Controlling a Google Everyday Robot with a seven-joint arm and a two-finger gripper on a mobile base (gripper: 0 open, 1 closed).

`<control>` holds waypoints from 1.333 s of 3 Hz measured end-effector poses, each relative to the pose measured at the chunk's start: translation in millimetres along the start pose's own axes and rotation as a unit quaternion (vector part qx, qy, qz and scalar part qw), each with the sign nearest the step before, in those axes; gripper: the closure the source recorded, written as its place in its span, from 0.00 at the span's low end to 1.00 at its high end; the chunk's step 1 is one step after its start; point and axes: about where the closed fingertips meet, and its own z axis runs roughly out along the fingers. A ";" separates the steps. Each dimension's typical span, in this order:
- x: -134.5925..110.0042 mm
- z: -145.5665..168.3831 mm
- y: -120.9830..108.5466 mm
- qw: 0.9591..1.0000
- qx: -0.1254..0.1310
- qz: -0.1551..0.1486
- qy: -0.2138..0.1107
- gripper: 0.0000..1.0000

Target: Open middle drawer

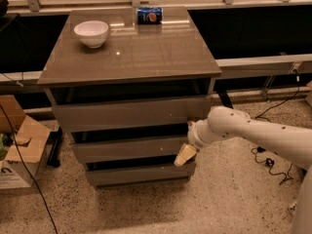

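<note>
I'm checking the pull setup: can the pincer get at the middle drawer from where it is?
Probably yes. The pincer hangs at the right end of the middle drawer front, with nothing between them; contact itself is unclear.

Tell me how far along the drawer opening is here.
Done: the approach; the end effector sits at the right end of the middle drawer. In hand: getting purchase on that edge. Left: the whole pull; the drawer does not look drawn out yet.
</note>
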 end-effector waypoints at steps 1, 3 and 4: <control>14.0 24.0 -11.0 1.000 -0.010 0.018 0.005 0.00; 24.8 78.0 -25.7 0.999 -0.037 0.038 0.001 0.00; 24.5 97.0 -34.0 0.998 -0.047 0.043 -0.003 0.00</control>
